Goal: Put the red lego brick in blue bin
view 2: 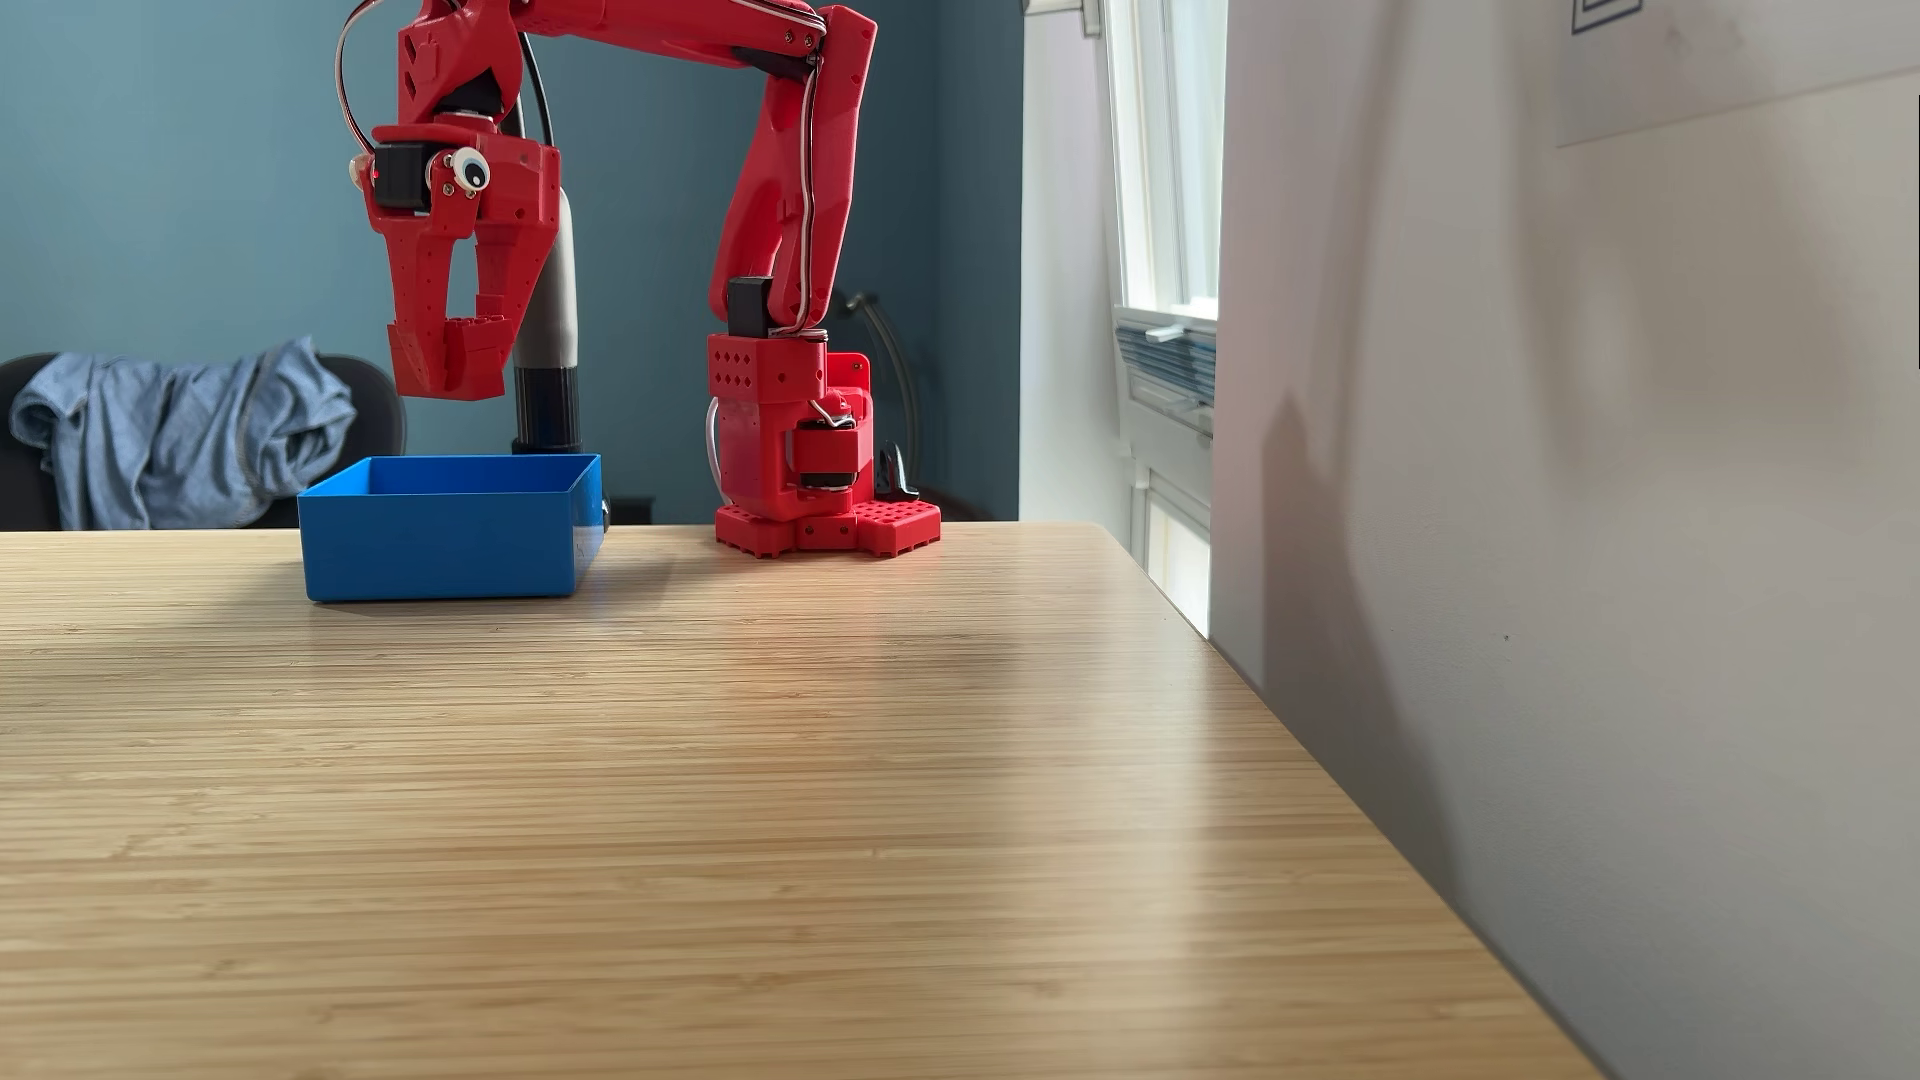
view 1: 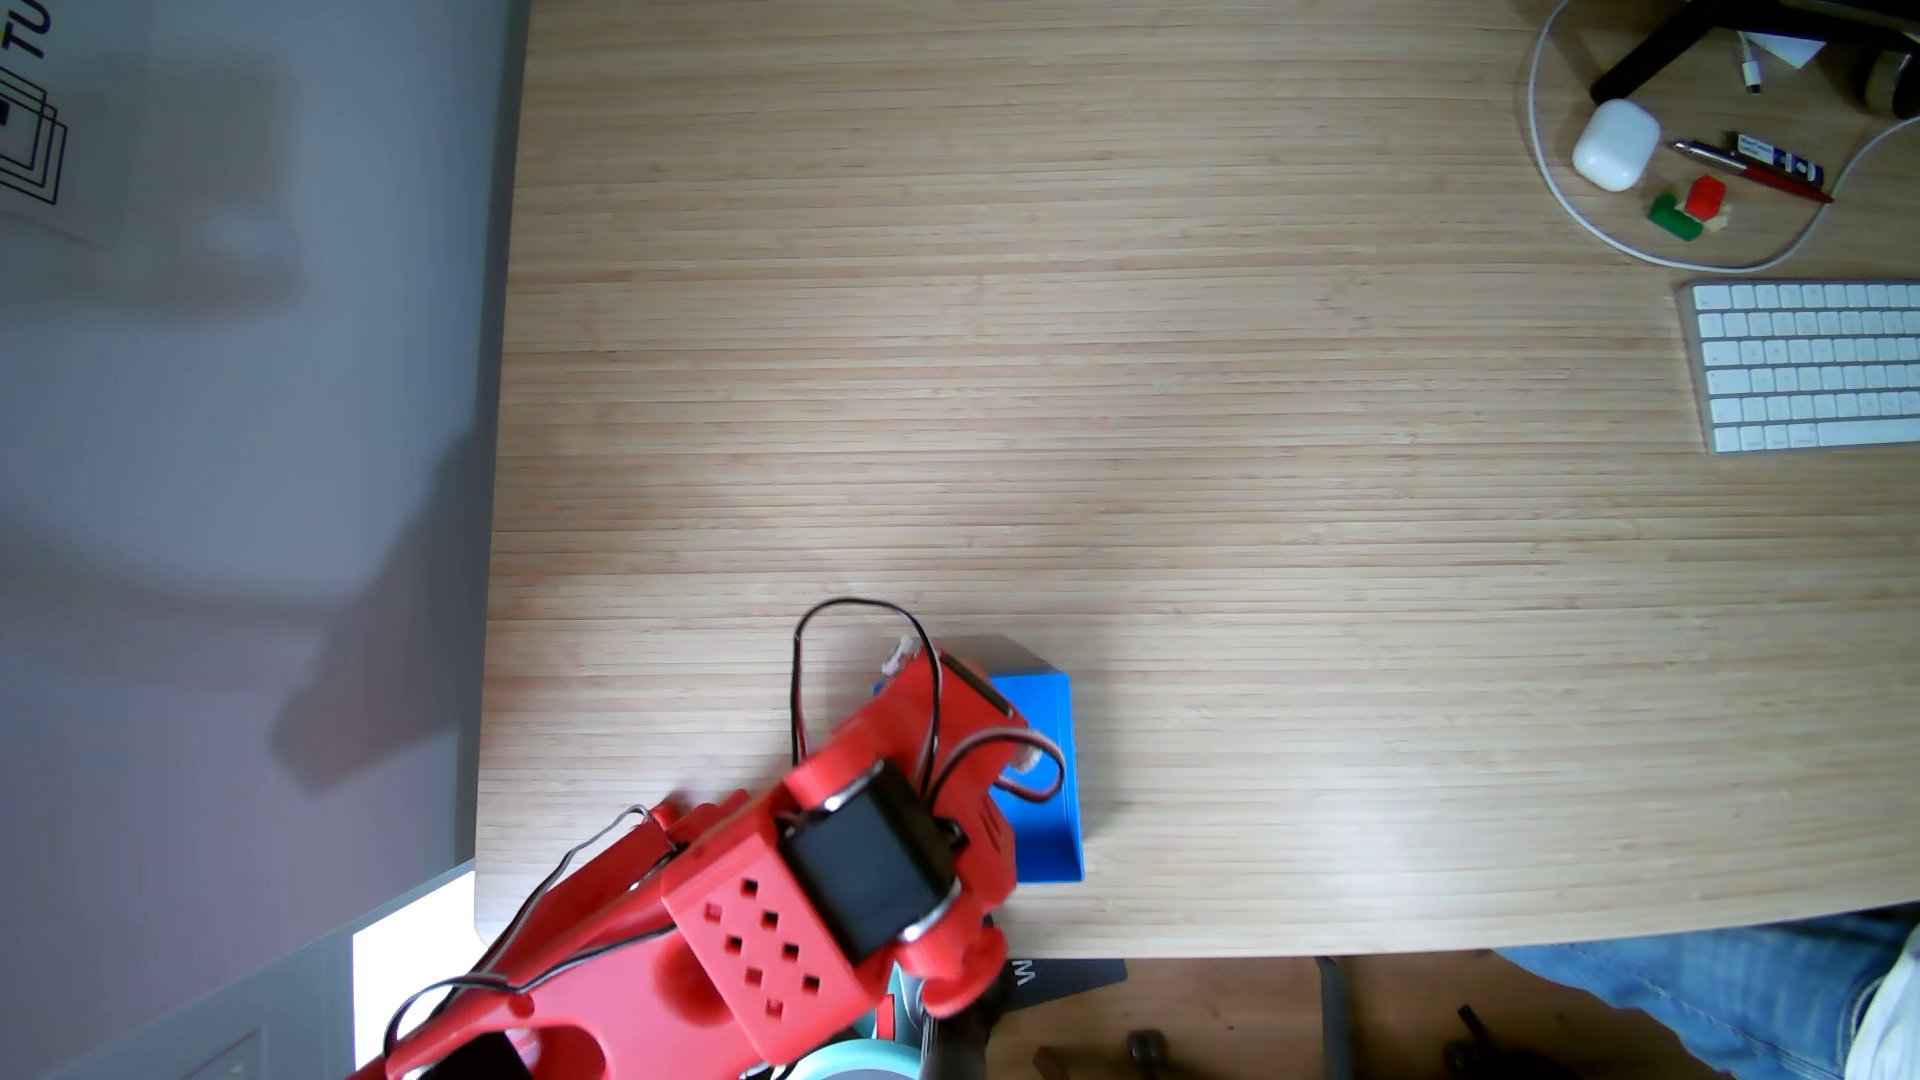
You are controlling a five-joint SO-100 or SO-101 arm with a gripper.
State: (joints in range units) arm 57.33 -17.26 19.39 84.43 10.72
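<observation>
In the side-on fixed view, my red gripper (view 2: pixel 457 366) points straight down and hangs a little above the blue bin (view 2: pixel 442 545). It is shut on the red lego brick (view 2: pixel 480 348), whose studs show between the fingers. The bin is a square open-top box on the wooden table, left of the arm's base (view 2: pixel 821 467). What lies inside the bin is hidden by its front wall. In the top-down fixed view, my arm (view 1: pixel 831 862) reaches over the blue bin (view 1: pixel 1044 727) and covers most of it, along with the gripper and the brick.
At the far right of the table in the top-down view lie a white keyboard (view 1: pixel 1808 363), a white earbud case (view 1: pixel 1614 143), pens, a white cable and a small red-and-green block (view 1: pixel 1688 208). A person's jeans-clad leg (view 1: pixel 1714 997) is at the bottom right. A wall borders the table.
</observation>
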